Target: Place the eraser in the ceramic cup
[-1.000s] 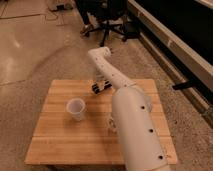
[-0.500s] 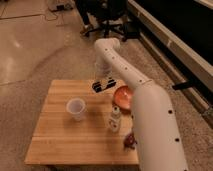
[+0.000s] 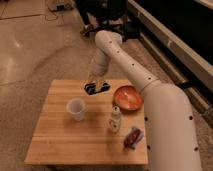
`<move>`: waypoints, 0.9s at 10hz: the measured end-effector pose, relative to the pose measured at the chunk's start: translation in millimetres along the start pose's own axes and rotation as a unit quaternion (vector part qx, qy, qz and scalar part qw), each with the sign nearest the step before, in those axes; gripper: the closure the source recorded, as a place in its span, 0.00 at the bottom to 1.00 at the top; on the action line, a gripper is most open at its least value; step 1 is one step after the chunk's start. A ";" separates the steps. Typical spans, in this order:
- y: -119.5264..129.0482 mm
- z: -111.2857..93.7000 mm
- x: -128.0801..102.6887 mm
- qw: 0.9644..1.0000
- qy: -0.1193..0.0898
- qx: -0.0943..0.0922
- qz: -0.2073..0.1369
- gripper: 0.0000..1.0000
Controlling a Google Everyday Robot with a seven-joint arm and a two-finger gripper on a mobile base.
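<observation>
My gripper's black fingers are well above the wooden table (image 3: 55, 140). My gripper (image 3: 97, 81) is shut and touches nothing on the table. I cannot tell whether the eraser is held in it. The white ceramic cup (image 3: 76, 109) stands upright on the table, to the near left of the gripper and apart from it.
An orange shallow bowl (image 3: 127, 97) sits to the right of the gripper. A small pale bottle (image 3: 115, 119) stands in front of the bowl. A red-and-blue packet (image 3: 132, 138) lies near the front right corner. My white arm covers the table's right side.
The arm has risen toward the camera and swung to the right, uncovering the bowl, bottle and packet. The gripper has moved up and to the side.
</observation>
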 end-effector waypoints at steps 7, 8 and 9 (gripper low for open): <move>-0.5 0.2 -1.1 1.000 -0.001 0.000 -0.001 1.00; 0.0 -0.1 -0.6 1.000 -0.001 0.000 0.000 1.00; 0.0 -0.1 -0.6 1.000 -0.001 0.000 0.000 1.00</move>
